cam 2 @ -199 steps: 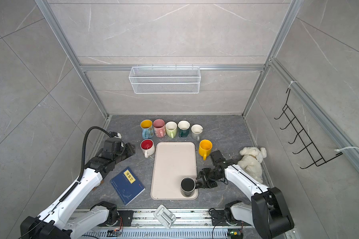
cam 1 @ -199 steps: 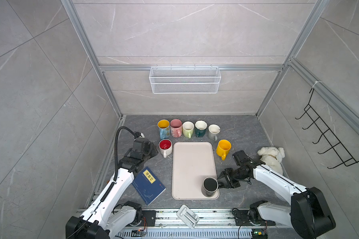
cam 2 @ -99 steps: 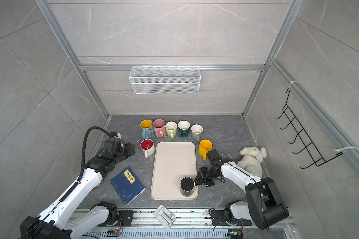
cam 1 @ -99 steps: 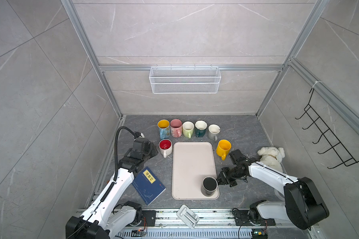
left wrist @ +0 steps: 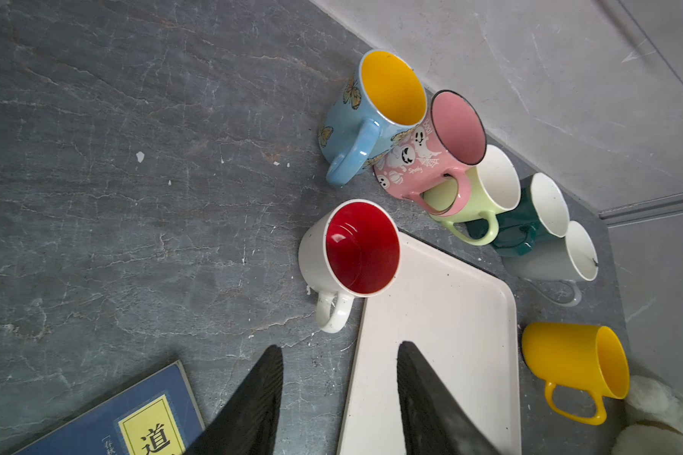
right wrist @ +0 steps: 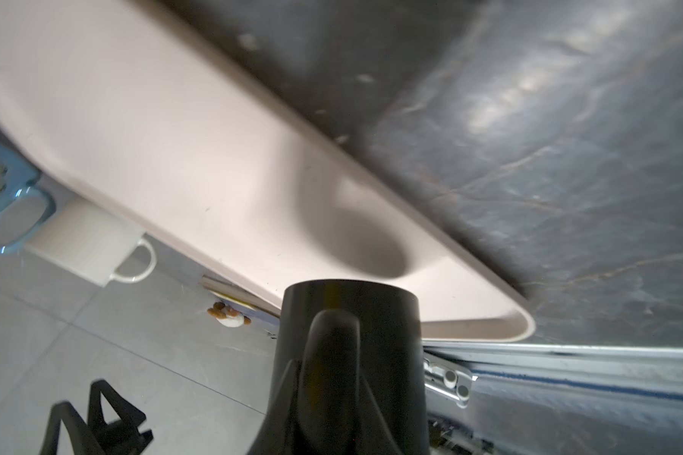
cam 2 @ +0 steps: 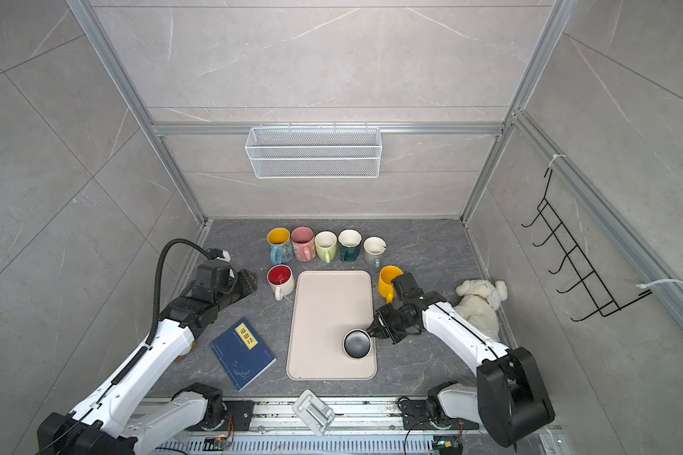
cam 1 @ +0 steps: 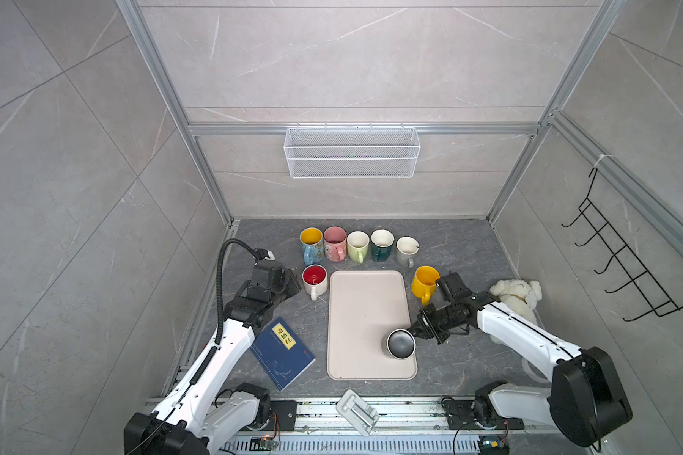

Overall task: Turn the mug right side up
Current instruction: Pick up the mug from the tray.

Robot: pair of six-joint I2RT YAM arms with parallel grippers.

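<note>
the mug (cam 1: 401, 344) is dark and sits at the tray (cam 1: 365, 299) corner nearest my right arm's base. in both top views a grey round face is turned up; base or inside, i cannot tell. my right gripper (cam 1: 416, 330) is clenched on its handle (right wrist: 334, 346): in the right wrist view the handle runs straight into my grip, and the mug's body fills the space ahead, with a soft shadow on the tray beyond. whether the mug rests on the tray or is just off it, i cannot say. behind that arm a yellow mug (cam 1: 424, 280) stands upright beside the tray's right edge, and past it a plush (cam 1: 515, 293) lies by the wall. my left gripper (left wrist: 340, 346) is released, with its fingers (left wrist: 261, 394) apart and nothing between them. it hangs just left of a red mug (left wrist: 355, 252) — white outside, red inside, upright — well apart from the dark one. five more mugs (cam 1: 357, 246) line the back, openings up, and a blue book (cam 1: 282, 351) lies left of the tray.
</note>
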